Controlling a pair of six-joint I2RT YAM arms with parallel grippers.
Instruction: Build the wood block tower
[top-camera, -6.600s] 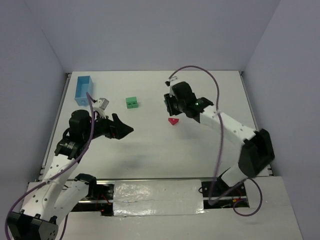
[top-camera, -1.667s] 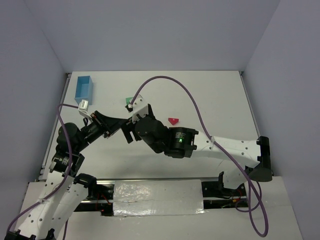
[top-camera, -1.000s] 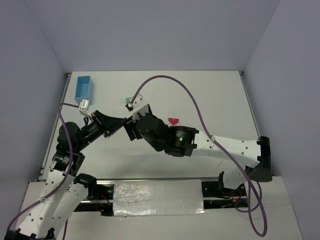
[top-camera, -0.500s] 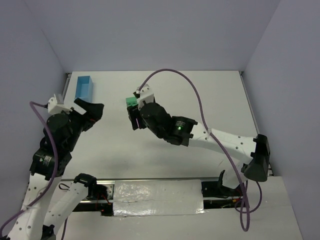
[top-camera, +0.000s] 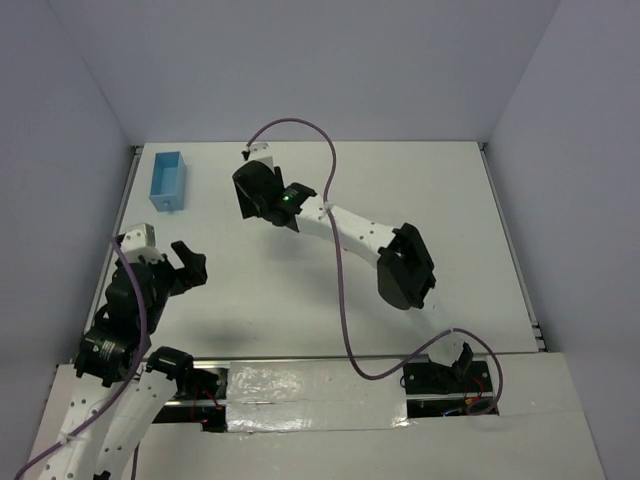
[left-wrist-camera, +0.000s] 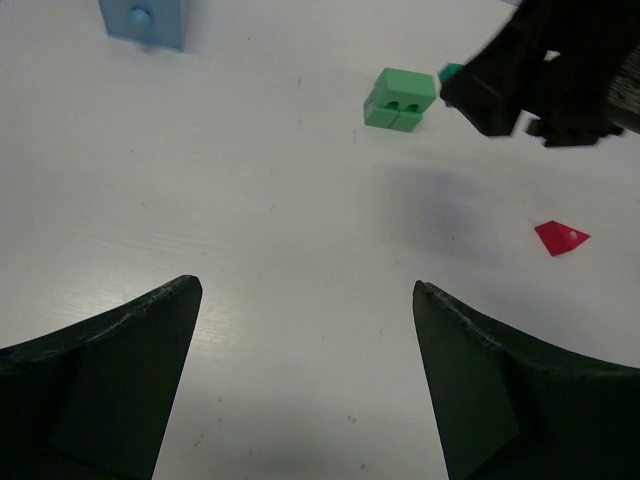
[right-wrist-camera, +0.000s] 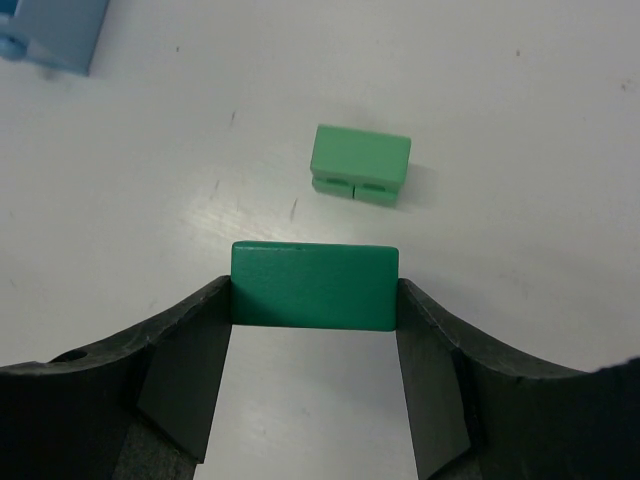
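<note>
My right gripper (right-wrist-camera: 314, 290) is shut on a dark green block (right-wrist-camera: 314, 286) and holds it above the table. It is just short of a lighter green block (right-wrist-camera: 360, 163) with two dark slots that lies on the table. In the top view the right gripper (top-camera: 265, 195) hides both blocks. In the left wrist view the green block (left-wrist-camera: 400, 98) lies left of the right gripper (left-wrist-camera: 550, 70), and the red roof piece (left-wrist-camera: 560, 237) lies to the right. My left gripper (left-wrist-camera: 305, 288) is open and empty, raised at the near left (top-camera: 185, 262).
A light blue box (top-camera: 166, 182) stands at the far left of the table; it also shows in the left wrist view (left-wrist-camera: 145, 18) and the right wrist view (right-wrist-camera: 55, 30). The right arm (top-camera: 350, 230) stretches across the middle of the table.
The grippers, close together at mid-table earlier, have separated. The right gripper has swung to the far left with the green block. The left arm has pulled back to the near left.
</note>
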